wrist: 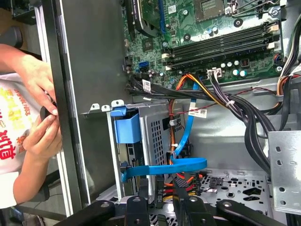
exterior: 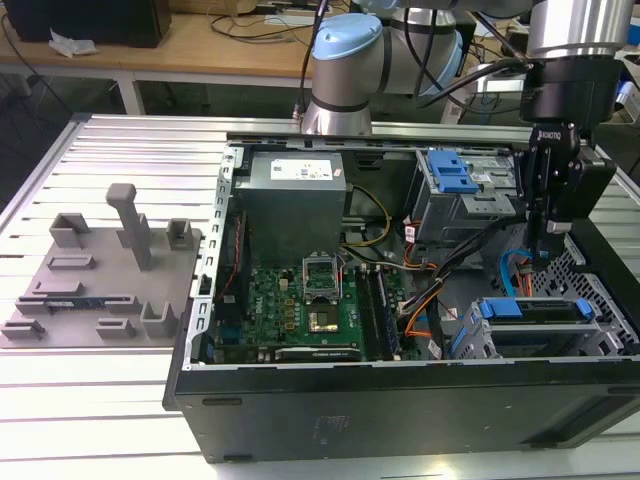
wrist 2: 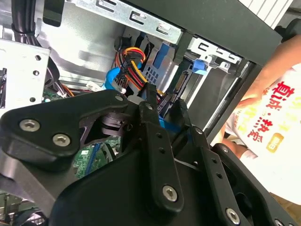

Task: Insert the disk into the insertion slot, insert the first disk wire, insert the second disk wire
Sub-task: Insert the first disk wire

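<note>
A ribbed aluminium worktop is carrying an open black computer case, with a second, wooden worktop standing behind. The blue-framed silver disk is sitting inside the low grey perforated insertion slot. The black gripper is hovering just above it; I cannot tell whether its jaws are clenched.

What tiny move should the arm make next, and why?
The disk already sits in the insertion slot, the gripper hangs close to it, and the blue wire loops beside it, not clearly plugged in. So probably: ease slightly down toward that wire.
</note>
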Available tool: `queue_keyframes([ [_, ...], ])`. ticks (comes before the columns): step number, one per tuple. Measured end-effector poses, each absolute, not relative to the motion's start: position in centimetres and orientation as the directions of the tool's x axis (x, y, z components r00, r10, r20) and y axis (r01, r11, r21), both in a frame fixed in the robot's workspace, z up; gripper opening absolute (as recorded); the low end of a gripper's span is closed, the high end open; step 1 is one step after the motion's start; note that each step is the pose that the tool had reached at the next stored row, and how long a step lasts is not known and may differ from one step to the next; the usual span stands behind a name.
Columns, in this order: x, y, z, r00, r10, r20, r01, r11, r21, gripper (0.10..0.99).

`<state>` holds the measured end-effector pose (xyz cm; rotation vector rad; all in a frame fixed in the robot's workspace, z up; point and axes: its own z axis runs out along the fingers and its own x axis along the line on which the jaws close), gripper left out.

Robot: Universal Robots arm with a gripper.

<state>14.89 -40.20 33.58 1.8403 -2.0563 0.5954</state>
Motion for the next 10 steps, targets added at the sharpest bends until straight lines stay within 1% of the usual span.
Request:
queue_keyframes([
  [5, 14.89, -40.2, 33.57, -0.121, -0.86, 0.496, -0.992, 0.085, -0.095, 0.337],
  [6, 14.89, -40.2, 33.57, -0.121, -0.86, 0.496, -0.992, 0.085, -0.095, 0.322],
  [8, 14.89, -40.2, 33.57, -0.121, -0.86, 0.496, -0.992, 0.085, -0.095, 0.188],
  [9, 14.89, -40.2, 33.57, -0.121, -0.86, 0.496, -0.992, 0.085, -0.095, 0.188],
  [10, 14.89, -40.2, 33.57, -0.121, -0.86, 0.496, -0.992, 0.085, -0.095, 0.165],
])
